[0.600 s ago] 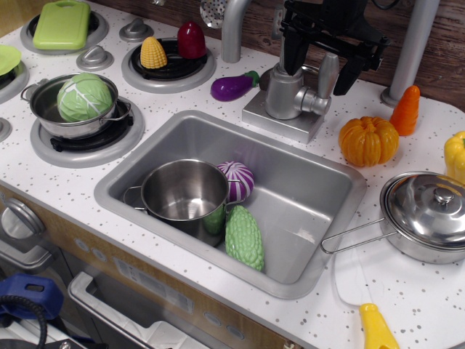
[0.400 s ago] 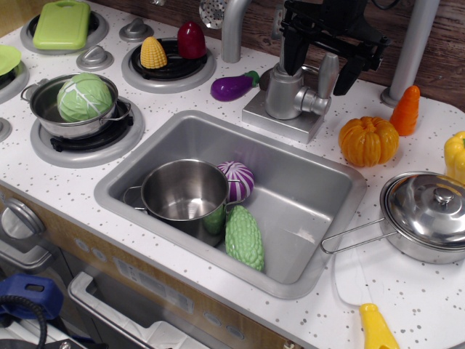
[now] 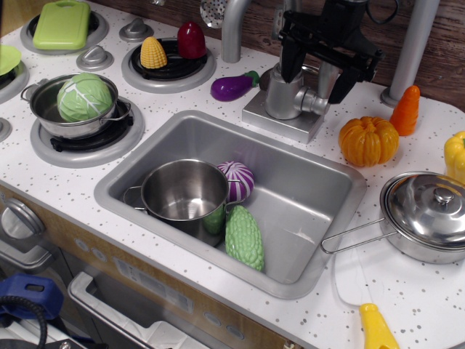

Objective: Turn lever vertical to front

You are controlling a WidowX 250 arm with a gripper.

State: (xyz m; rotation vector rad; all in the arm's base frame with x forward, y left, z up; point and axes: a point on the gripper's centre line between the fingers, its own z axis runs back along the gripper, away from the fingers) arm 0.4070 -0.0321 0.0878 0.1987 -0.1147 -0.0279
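Observation:
The lever (image 3: 328, 78) is a short silver-grey paddle that stands upright on the side hub of the tap's cylindrical body (image 3: 282, 92), behind the sink. My black gripper (image 3: 315, 77) hangs over the tap from above. Its jaws are open. One finger (image 3: 289, 64) is over the tap body's top and the other finger (image 3: 341, 83) is just right of the lever, so the lever lies between them. I cannot tell whether a finger touches the lever.
The curved grey spout (image 3: 232, 29) rises left of the tap. A purple eggplant (image 3: 233, 86) lies left of the tap base, and an orange pumpkin (image 3: 368, 140) and a carrot (image 3: 405, 110) sit to the right. The sink (image 3: 347, 190) holds a steel pot (image 3: 184, 193) and toy vegetables. A lidded pan (image 3: 429, 215) sits at right.
My gripper has dropped a little lower over the tap, so its fingers reach further down beside the lever. The lever has not visibly moved.

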